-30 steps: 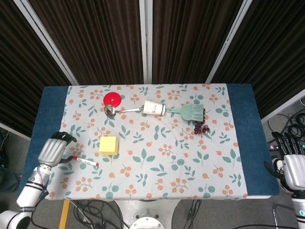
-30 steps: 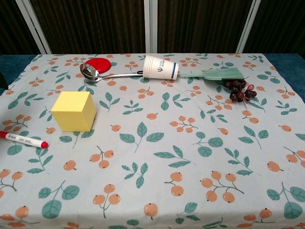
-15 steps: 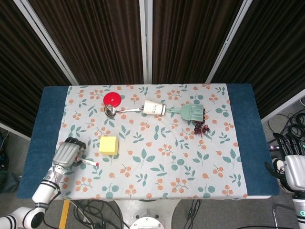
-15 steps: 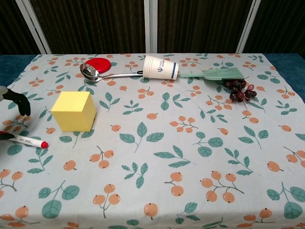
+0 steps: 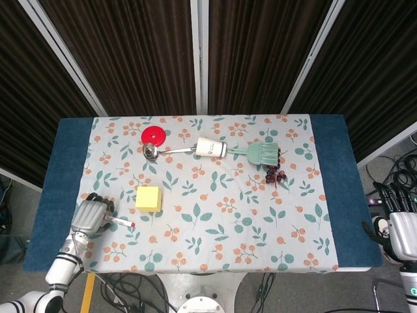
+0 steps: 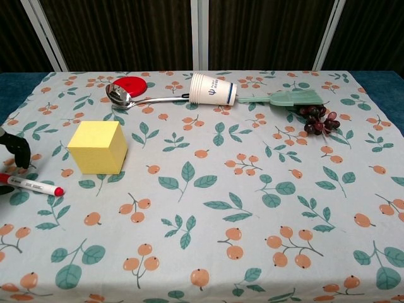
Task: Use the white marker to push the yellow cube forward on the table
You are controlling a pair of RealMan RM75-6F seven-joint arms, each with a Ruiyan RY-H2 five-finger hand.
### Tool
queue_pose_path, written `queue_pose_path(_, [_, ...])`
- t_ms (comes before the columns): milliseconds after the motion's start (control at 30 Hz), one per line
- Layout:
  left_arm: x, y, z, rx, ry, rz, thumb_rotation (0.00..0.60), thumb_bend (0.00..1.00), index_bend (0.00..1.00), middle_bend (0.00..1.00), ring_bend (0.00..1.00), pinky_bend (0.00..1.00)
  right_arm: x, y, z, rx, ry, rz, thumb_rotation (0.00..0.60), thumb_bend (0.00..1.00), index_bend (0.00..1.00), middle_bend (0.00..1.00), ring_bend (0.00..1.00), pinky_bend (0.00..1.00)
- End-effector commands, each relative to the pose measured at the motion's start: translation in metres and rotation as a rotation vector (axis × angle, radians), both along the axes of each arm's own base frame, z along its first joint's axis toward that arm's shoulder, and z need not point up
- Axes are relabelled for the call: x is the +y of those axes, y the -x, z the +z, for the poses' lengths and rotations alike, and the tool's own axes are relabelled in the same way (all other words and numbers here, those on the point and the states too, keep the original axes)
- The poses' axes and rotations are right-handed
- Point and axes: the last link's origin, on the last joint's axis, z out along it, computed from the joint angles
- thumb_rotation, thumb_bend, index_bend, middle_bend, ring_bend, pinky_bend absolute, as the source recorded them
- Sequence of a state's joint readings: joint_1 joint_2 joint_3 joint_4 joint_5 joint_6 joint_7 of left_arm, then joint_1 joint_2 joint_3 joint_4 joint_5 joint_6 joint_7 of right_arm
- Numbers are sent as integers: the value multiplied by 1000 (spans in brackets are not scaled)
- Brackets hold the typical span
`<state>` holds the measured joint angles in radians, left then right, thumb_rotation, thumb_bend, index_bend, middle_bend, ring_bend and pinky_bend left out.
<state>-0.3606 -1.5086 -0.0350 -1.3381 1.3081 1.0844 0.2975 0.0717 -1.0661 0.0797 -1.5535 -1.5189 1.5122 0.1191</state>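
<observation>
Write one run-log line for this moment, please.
left hand: over white marker with red cap, grasp unclear | yellow foam-like cube: untouched | right hand: off table, idle

Left arm: reaches up from the lower left corner, forearm angled toward the table | Left hand [image 5: 90, 216]: palm down, dark fingers [image 6: 17, 151] curled, whether anything is held cannot be told | Right hand [image 5: 401, 229]: off the table's right edge, low, fingers pointing up, grasp unclear
</observation>
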Motion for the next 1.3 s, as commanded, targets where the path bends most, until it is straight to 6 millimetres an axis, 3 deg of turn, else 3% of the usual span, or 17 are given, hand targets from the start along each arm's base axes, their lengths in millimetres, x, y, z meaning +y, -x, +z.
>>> queue_pose_path(33, [1,-1,0,3,-3,-1,600,281,512,569,369,207,0,0,0,-1,2,-2,600,176,0,111,0,0])
queue_pose_path(733, [1,-1,-8,134,14,-44,600,297,511,576,373,207,0,5,0,-12,4,-16,600,176,0,112,0,0])
queue_pose_path(1300, [0,-4,-14,145,45,-58,600,362,534,591,377,206,-1,6,0,-18,1,-26,600,176,0,112,0,0])
